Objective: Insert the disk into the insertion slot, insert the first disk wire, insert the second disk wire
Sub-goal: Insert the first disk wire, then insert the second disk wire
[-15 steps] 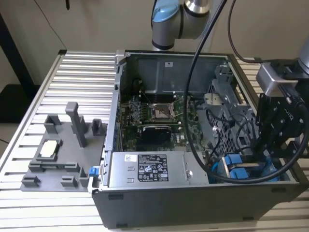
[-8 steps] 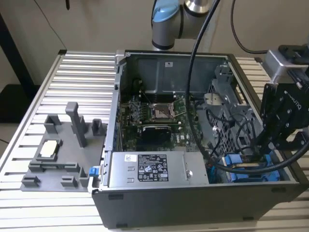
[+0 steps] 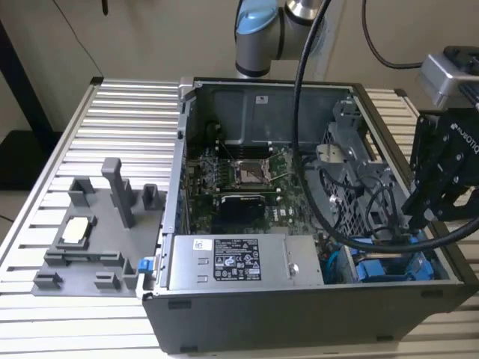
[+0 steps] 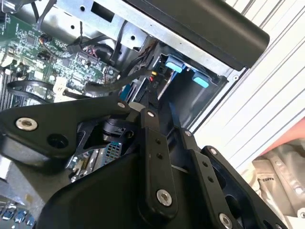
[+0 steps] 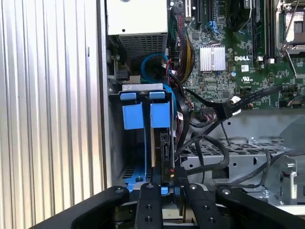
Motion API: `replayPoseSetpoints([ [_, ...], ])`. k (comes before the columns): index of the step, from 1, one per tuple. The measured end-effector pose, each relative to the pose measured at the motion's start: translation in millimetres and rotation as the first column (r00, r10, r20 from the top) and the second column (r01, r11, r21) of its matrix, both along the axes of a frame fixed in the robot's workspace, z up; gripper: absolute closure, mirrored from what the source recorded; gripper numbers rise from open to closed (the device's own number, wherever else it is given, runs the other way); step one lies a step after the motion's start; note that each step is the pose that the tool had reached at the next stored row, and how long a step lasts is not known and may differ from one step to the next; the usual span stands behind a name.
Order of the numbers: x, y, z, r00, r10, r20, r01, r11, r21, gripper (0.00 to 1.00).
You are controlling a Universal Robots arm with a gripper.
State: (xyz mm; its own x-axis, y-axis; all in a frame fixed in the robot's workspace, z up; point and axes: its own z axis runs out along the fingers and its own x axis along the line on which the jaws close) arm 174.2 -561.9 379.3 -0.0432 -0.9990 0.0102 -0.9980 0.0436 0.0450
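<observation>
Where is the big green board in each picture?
Exterior view: the green board lies inside the open case, near its middle.
Second wrist view: the green board sits beyond the black cables.
First wrist view: the green board surrounds the silver heatsink.
Shared landmark: the blue drive frames.

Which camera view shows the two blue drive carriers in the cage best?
The first wrist view: both blue drive carriers face the camera side by side, tabs plain. The exterior view shows them low in the computer case, partly hidden. The second wrist view catches their blue tab ends.
</observation>
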Motion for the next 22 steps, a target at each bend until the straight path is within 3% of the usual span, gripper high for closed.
replayPoseSetpoints([
  [5,-0.5,1.6,5.5,1.0000,0.000,0.0000,0.000,1.0000,0.0003,0.74],
  [9,-2.0,6.3,6.0,1.0000,0.000,0.0000,0.000,1.0000,0.0000,0.74],
  [22,-9.8,39.8,6.0,1.0000,0.000,0.0000,0.000,1.0000,0.0000,0.74],
])
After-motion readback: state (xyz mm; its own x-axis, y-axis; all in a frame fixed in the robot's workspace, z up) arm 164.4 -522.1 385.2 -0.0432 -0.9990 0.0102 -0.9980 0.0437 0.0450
